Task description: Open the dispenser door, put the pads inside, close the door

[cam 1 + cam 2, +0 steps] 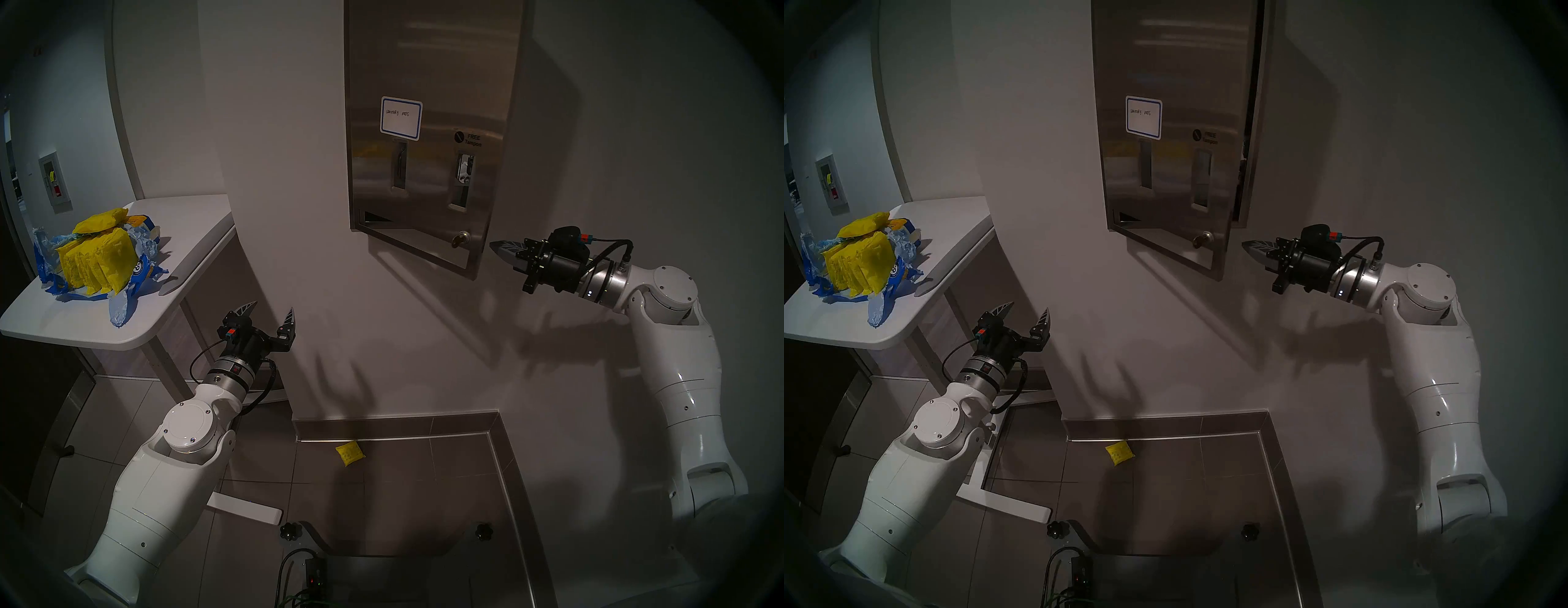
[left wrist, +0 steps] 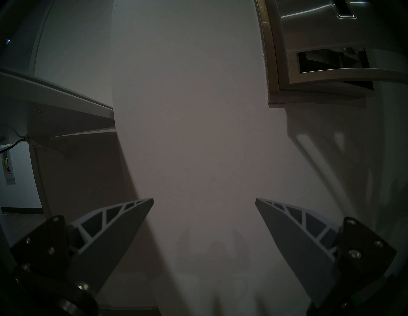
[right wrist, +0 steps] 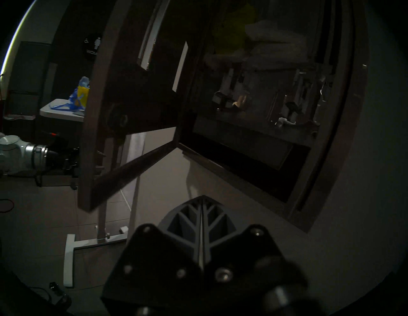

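Dispenser door (image 1: 428, 127) ajar, swung partly off wall cabinet. Pads (image 1: 95, 259) mostly piled on table (image 1: 191, 237); one on floor (image 1: 348, 454). Left gripper (image 1: 271, 314) spread, empty. Right gripper (image 1: 505, 250) pressed together, empty, beside door's free edge. Judgement: loading and closing remain.

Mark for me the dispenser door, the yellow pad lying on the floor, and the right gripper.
dispenser door (image 1: 428, 76): head left view, bare steel above the label.
yellow pad on the floor (image 1: 349, 453): head left view, middle of the wrapper.
right gripper (image 1: 497, 248): head left view, tips of its closed fingers.
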Robot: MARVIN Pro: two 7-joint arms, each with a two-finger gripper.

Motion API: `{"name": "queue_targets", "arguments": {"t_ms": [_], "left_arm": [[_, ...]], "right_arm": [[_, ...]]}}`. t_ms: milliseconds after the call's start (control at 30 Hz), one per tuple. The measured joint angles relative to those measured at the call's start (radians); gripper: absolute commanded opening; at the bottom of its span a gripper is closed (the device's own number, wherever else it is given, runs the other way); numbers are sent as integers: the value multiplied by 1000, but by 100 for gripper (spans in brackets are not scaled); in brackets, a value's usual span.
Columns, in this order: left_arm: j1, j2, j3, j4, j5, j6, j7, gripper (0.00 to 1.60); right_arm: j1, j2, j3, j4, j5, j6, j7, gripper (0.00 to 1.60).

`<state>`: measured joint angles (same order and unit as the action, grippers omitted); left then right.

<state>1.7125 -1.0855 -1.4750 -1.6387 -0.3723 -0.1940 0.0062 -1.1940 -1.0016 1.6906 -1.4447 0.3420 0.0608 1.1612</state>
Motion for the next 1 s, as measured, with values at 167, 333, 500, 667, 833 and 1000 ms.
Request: {"name": "queue_targets", "arguments": {"t_ms": [167, 333, 500, 667, 833, 1000], "left_arm": [[0, 0, 0, 0, 0, 0, 0, 160], [0, 0, 0, 0, 0, 0, 0, 160], [0, 0, 0, 0, 0, 0, 0, 160], [0, 0, 0, 0, 0, 0, 0, 160], [0, 0, 0, 0, 0, 1, 0, 160], [0, 0, 0, 0, 0, 1, 0, 160]], "right_arm": [[-5, 8, 28, 15, 20, -22, 40, 0], [6, 3, 38, 32, 28, -43, 47, 0], [48, -22, 35, 51, 35, -60, 25, 0], [81, -40, 21, 51, 41, -64, 4, 0], [125, -59, -35, 50, 44, -63, -3, 0], [159, -69, -82, 52, 45, -60, 13, 0]]}}
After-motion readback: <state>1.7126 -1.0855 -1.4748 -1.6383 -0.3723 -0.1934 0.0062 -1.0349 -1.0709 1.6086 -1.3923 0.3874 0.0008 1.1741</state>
